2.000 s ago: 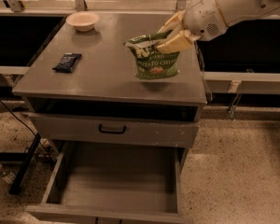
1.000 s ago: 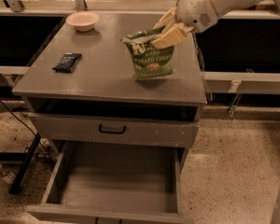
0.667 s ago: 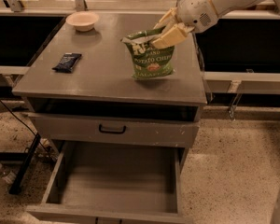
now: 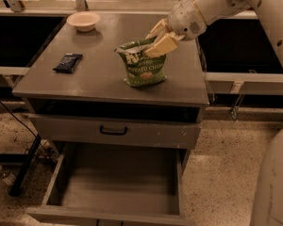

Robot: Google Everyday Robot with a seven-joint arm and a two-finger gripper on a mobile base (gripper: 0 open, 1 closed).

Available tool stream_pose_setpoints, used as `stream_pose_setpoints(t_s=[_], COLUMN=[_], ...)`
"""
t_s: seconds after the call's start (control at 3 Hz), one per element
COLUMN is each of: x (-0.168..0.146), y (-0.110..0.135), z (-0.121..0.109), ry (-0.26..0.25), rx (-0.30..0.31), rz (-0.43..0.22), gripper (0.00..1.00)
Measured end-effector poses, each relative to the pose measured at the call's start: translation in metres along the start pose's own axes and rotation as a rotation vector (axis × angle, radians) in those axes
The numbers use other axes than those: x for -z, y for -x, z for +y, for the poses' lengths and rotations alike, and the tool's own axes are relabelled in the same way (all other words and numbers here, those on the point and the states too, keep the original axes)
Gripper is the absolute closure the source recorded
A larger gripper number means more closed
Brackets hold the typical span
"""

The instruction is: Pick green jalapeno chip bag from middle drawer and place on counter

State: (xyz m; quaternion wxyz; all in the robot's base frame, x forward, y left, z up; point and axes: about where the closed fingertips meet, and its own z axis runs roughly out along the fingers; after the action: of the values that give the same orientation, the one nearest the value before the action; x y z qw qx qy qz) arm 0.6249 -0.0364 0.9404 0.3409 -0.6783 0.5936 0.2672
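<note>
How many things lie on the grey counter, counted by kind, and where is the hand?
Chip bags: 1, the green jalapeno chip bag
Bowls: 1, the pale bowl
Packets: 1, the dark packet
Total: 3
The hand is at the bag's top, over the counter.

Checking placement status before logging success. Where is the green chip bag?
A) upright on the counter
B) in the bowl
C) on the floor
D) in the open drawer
A: the green jalapeno chip bag stands upright on the counter, with the pincer at its top; the open middle drawer has a bare floor.
</note>
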Motion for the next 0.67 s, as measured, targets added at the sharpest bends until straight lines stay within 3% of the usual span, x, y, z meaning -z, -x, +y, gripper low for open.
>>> stream_pose_setpoints(t_s=[0.67], x=[0.008], y=[0.008], z=[-0.020], ry=[0.039], rx=[-0.018], rz=[0.042], gripper=[1.00])
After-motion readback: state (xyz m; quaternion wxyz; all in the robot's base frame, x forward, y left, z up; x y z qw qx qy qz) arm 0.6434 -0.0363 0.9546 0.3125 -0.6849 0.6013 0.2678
